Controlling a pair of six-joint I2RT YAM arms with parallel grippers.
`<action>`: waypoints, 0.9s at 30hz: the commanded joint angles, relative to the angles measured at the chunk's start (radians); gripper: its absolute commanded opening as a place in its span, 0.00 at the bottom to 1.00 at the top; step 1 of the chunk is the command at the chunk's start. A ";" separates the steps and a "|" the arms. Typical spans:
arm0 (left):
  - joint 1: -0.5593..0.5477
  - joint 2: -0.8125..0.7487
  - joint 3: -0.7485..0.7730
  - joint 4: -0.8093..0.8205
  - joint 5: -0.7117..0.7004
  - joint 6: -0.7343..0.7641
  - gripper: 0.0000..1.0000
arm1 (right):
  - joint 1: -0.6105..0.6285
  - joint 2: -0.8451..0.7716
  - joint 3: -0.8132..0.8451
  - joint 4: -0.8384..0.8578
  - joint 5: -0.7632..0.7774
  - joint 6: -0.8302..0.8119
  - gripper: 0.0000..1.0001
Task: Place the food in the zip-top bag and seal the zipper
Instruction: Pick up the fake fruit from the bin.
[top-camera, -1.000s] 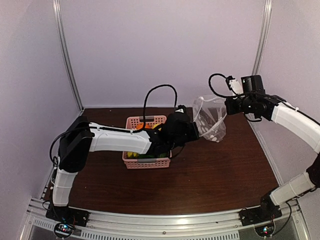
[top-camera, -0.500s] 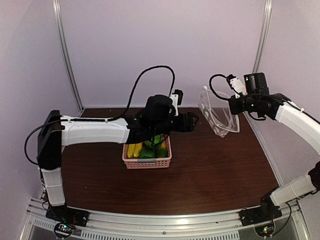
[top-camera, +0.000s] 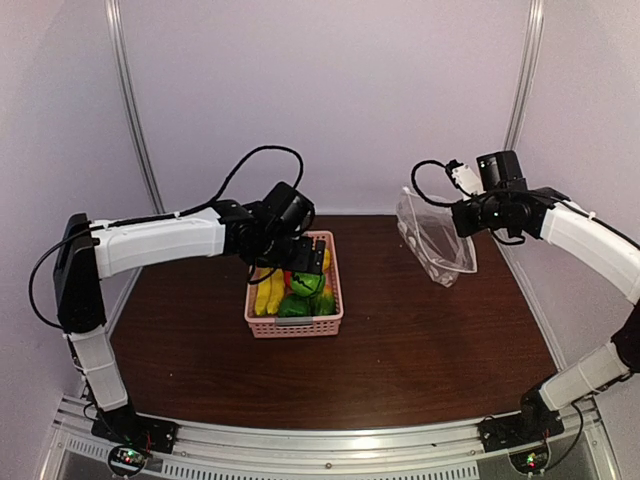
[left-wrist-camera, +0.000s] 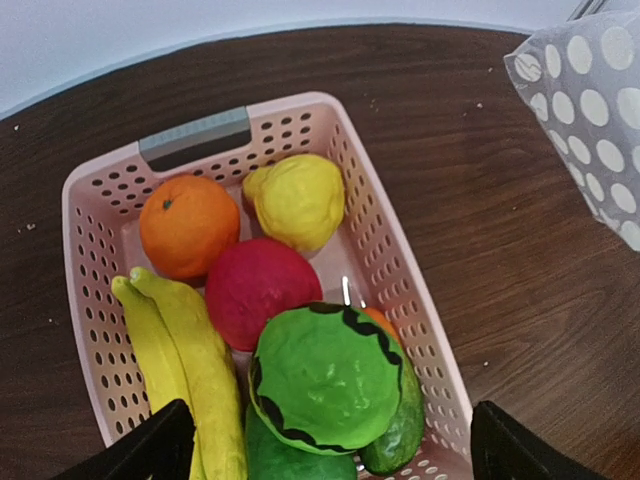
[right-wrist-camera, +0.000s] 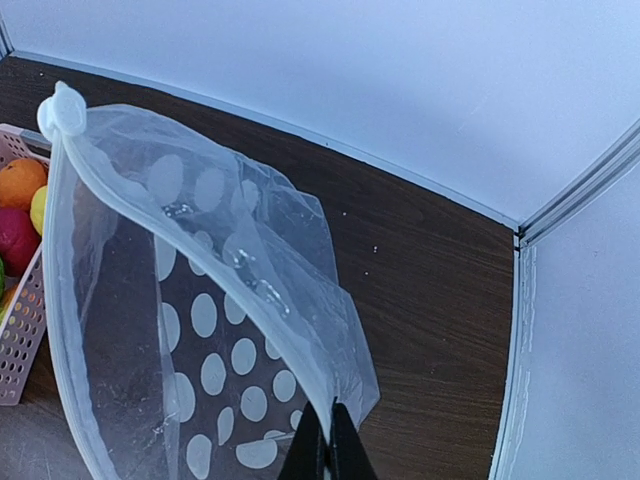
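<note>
The left pincer (left-wrist-camera: 330, 412) stands with its jaws wide, one dark finger in each lower corner of the left wrist view, and grips nothing. It hangs right over the pink lattice basket (left-wrist-camera: 88, 300), where the food lies: an orange (left-wrist-camera: 188, 225) and a yellow lemon (left-wrist-camera: 297, 200) at the far end, a red ball (left-wrist-camera: 255, 290) touching both, two bananas (left-wrist-camera: 185, 360) along the left wall, and a green melon-like piece with a black zigzag (left-wrist-camera: 325, 375) nearest the pincer. A darker green piece (left-wrist-camera: 397, 435) is wedged under it, mostly hidden, and the lower frame edge cuts off the basket's near end.

The right pincer (right-wrist-camera: 328, 450) is pinched tight on the edge of the zip-top bag (right-wrist-camera: 220, 330), which hangs well apart from the basket, toward the desk's (top-camera: 400, 345) far right. The zipper (right-wrist-camera: 60, 280) curves around the gaping mouth. From above, the bag (top-camera: 437, 240) is a pale blur, and I cannot tell whether its lower edge touches the desk. The right wrist view shows only the closed fingertips of the pincer, along with the bag and part of the basket.
</note>
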 joint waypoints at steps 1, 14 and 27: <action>0.023 0.074 0.037 -0.071 0.069 -0.036 0.98 | 0.007 0.010 0.020 -0.028 -0.010 -0.002 0.00; 0.059 0.173 0.090 -0.057 0.147 -0.021 0.66 | 0.010 0.002 -0.001 -0.025 -0.034 -0.004 0.00; 0.021 -0.055 0.046 0.194 0.315 0.063 0.47 | 0.034 0.023 0.035 -0.053 -0.052 -0.001 0.00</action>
